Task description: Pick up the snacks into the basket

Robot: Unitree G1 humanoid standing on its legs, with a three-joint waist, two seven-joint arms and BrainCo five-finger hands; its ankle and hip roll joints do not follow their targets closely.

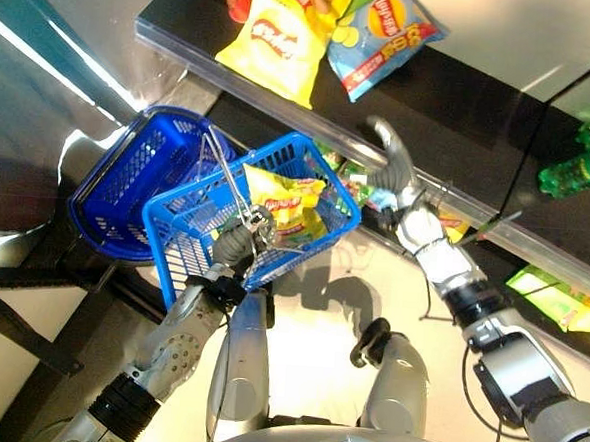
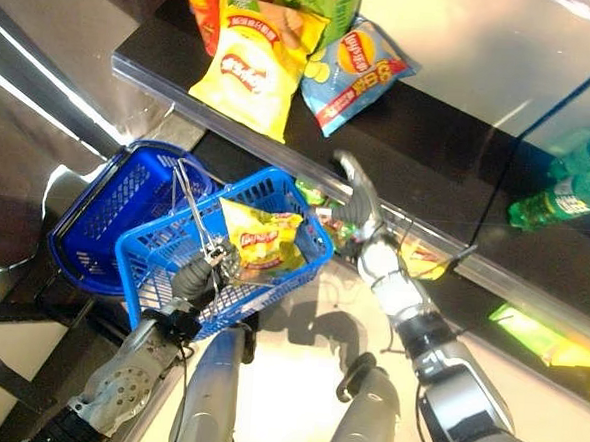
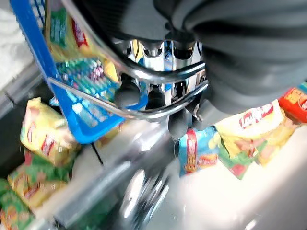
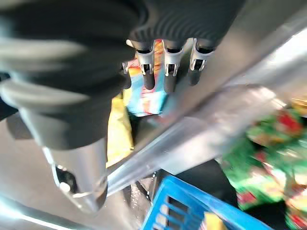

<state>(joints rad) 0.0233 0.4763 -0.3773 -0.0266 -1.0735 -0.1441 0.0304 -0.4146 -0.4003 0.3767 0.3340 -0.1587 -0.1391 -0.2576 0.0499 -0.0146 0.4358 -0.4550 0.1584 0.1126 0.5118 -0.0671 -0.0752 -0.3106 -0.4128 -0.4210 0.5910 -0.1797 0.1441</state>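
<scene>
My left hand (image 1: 235, 245) is shut on the metal handle (image 3: 158, 72) of a blue basket (image 1: 186, 236), which hangs tilted in front of the shelves. A yellow snack bag (image 1: 288, 203) lies inside it. On the upper black shelf lie a yellow chip bag (image 1: 276, 42) and a blue chip bag (image 1: 387, 34). My right hand (image 1: 396, 167) is raised at the shelf's metal front edge (image 1: 311, 122), below the blue bag, with straight fingers (image 4: 165, 67) that hold nothing. The blue bag (image 4: 144, 98) shows just past those fingertips.
A second, darker blue basket (image 1: 127, 176) sits behind the held one on the left. More green and yellow snack packs (image 1: 350, 176) lie on the lower shelf behind the basket and at the right (image 1: 561, 297). Green bottles (image 1: 579, 168) stand at the far right.
</scene>
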